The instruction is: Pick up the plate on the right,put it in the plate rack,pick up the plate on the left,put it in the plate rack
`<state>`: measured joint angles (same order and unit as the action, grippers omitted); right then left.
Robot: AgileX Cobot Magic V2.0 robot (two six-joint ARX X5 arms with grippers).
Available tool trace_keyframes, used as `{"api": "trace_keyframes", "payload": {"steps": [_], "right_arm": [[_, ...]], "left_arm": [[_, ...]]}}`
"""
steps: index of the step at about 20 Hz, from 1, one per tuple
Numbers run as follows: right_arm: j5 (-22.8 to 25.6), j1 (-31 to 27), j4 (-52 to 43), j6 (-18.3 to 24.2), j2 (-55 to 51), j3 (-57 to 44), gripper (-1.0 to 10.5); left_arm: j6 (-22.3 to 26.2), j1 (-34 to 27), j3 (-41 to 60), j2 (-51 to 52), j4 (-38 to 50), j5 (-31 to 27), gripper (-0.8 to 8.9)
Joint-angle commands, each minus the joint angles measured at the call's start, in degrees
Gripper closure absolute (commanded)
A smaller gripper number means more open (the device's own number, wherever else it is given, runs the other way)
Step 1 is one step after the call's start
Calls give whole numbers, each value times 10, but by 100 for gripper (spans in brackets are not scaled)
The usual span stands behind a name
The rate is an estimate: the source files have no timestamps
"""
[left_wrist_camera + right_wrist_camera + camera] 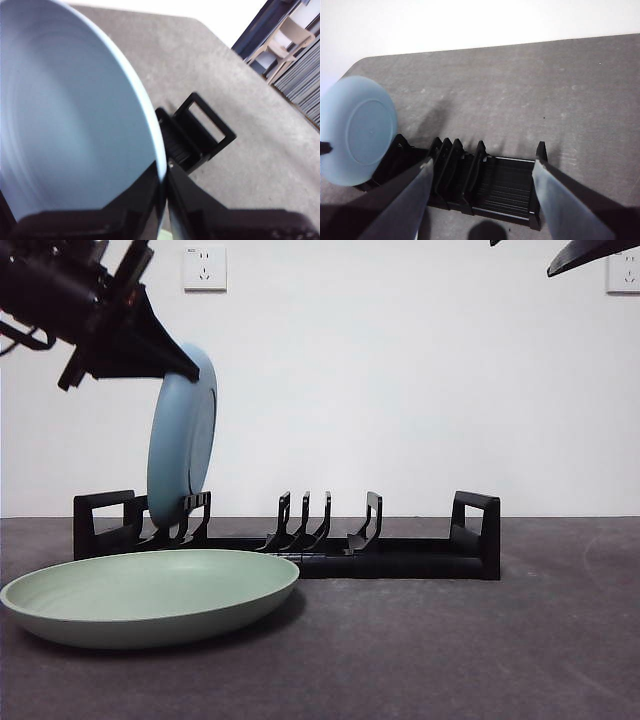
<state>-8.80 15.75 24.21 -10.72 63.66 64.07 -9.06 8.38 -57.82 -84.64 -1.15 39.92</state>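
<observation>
Left gripper (pixel 185 368) clamped on blue plate (pixel 182 440) standing tilted in plate rack (pixel 400 552) behind green plate (pixel 150 595); right gripper (pixel 481 200) spread wide above rack.

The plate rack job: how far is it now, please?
Nothing is finished yet. The left gripper is shut on the round pale blue plate, whose lower edge sits among the dividers at one end of the long black plastic plate rack. The round pale green plate lies flat on the table. The right gripper waits open.
</observation>
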Motion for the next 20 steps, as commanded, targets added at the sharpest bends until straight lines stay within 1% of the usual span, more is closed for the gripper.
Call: {"api": "trace_keyframes", "payload": {"steps": [1, 4, 7, 11, 12, 13, 15, 16, 17, 20], "right_arm": [[2, 1, -2, -3, 1, -1, 610], [2, 1, -1, -3, 1, -1, 609], [2, 1, -1, -3, 1, -1, 609], [-2, 1, -1, -4, 1, -1, 609], [-3, 1, -1, -4, 1, -1, 609], [-3, 1, 1, -4, 1, -1, 609], [-5, 3, 3, -4, 5, -1, 609], [-18, 5, 7, -4, 7, -1, 609], [-33, 8, 9, -4, 10, -1, 610], [-97, 18, 14, -8, 29, -1, 610]], "left_arm": [[7, -1, -1, -12, 2, 5, 823], [15, -1, -1, -17, -12, 1, 822], [25, -1, -1, -17, -31, -24, 814], [33, -1, -1, -17, -60, -19, 802], [33, -1, -1, -17, -66, -19, 772], [32, -1, -1, -17, -74, -19, 703], [32, -1, -1, -16, -84, -19, 604], [32, -1, -1, -13, -92, -17, 569], [32, -1, -1, -9, -96, -12, 557], [33, -1, -6, 9, -110, -5, 557]]}}
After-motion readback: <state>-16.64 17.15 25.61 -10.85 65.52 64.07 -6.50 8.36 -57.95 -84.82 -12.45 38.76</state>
